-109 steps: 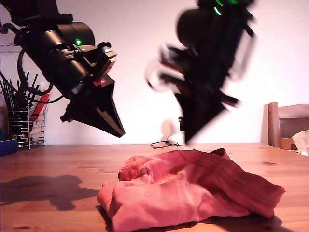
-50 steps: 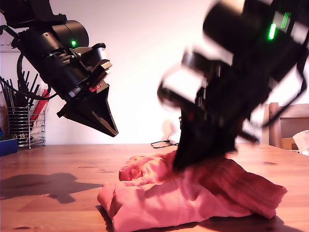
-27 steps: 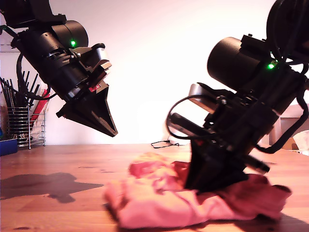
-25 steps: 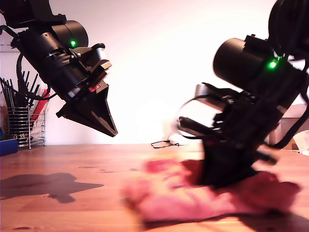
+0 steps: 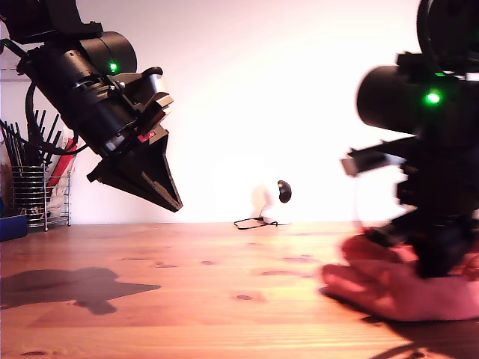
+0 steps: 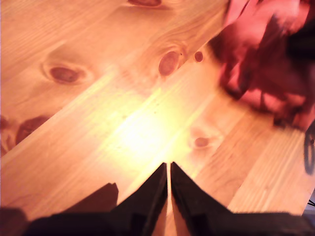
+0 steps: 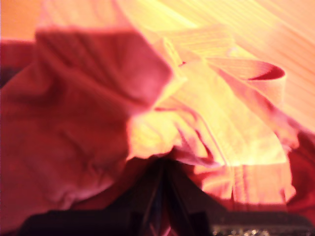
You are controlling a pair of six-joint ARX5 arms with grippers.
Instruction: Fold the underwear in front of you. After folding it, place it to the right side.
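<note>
Hanging above the wooden table (image 5: 187,284) toward the exterior view's left, my first gripper (image 5: 174,202), jaws pressed together to a fine slit, nothing between them, tips tilted down and well clear of the boards. Seen along that gripper (image 6: 170,169): bare knotted planks below, the underwear (image 6: 266,59) bunched off near one edge, well apart from the tips.

Down at the exterior view's right, my second gripper (image 5: 438,265), blurred, sunk into the underwear (image 5: 389,288), which lies crumpled on the table by that view's right edge, part of it running out of frame. Seen along that gripper (image 7: 165,169): jaws drawn close together with coral cloth (image 7: 88,113) gathered right at the tips, folds piled on both sides, waistband (image 7: 256,78) looped farther off over bare wood. Pinched on fabric, by the look of it.

Against the back wall, at the exterior view's left, a wire rack (image 5: 36,196) of upright utensils; a dark cable (image 5: 254,222) on the table's far edge.
</note>
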